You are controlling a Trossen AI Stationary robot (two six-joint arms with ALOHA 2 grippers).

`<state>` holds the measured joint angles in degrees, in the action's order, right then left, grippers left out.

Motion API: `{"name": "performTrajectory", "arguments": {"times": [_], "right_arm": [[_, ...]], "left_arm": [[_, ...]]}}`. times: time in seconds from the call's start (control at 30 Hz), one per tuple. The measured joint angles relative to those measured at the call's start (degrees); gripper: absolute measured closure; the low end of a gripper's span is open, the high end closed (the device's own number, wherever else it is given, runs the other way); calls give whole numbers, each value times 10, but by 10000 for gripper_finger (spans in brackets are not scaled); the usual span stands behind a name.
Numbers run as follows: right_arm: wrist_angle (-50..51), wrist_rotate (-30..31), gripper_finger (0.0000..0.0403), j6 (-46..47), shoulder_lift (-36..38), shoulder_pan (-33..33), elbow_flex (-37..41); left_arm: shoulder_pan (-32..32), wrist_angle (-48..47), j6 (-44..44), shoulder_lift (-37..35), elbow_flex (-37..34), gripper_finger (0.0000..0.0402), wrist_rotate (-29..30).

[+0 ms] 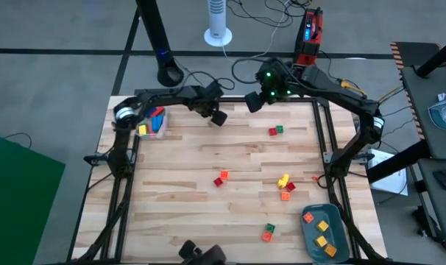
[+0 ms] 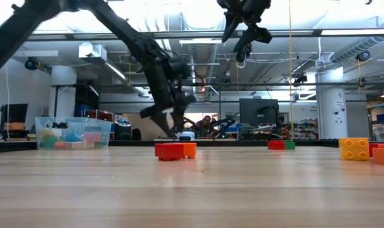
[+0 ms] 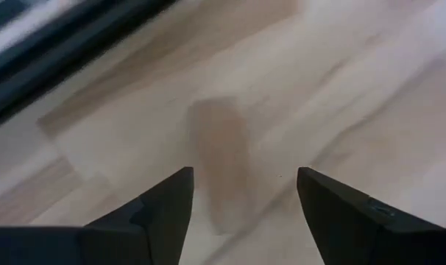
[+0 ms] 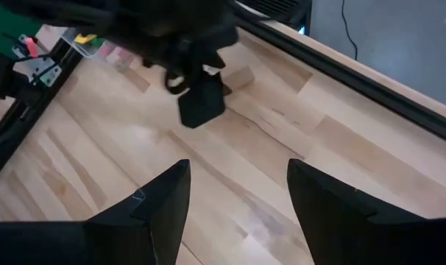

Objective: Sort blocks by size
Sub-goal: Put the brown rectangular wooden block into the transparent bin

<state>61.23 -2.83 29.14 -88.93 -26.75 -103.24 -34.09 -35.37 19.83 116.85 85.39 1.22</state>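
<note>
Blocks (image 1: pixel 284 185) lie scattered mid-table and toward the right side — a few already sit in the tray (image 1: pixel 341 243), others in the clear box (image 1: pixel 161 134) at the far left. Left gripper (image 1: pixel 218 118) hangs empty, fingers apart, over bare wood near the box. Right gripper (image 1: pixel 254 103) is parted too, holding nothing. Risk: both arms crowd the far edge — reaching together, they could collide.

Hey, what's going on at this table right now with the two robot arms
Blocks are being sorted. Both arms hover at the far edge of the table, empty: the left gripper is open over bare wood near the clear box that holds some blocks, and the right gripper is open beside it. Loose blocks lie across the table, and a few sit in the tray at the near right corner.
</note>
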Motion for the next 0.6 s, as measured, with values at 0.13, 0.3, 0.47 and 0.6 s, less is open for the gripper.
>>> {"name": "performTrajectory", "arguments": {"times": [0.13,0.3,0.47,0.6], "right_arm": [[0,0,188,-1,-2,8,0],[0,-1,186,-1,-3,11,2],[-2,-1,190,-3,-3,10,2],[-2,-1,190,-12,-3,10,2]], "left_arm": [[-2,-45,-34,54,47,173,11],[-1,-61,-37,89,70,173,10],[-1,-61,-45,88,70,188,2],[-2,-63,-45,88,69,249,-7]]}}
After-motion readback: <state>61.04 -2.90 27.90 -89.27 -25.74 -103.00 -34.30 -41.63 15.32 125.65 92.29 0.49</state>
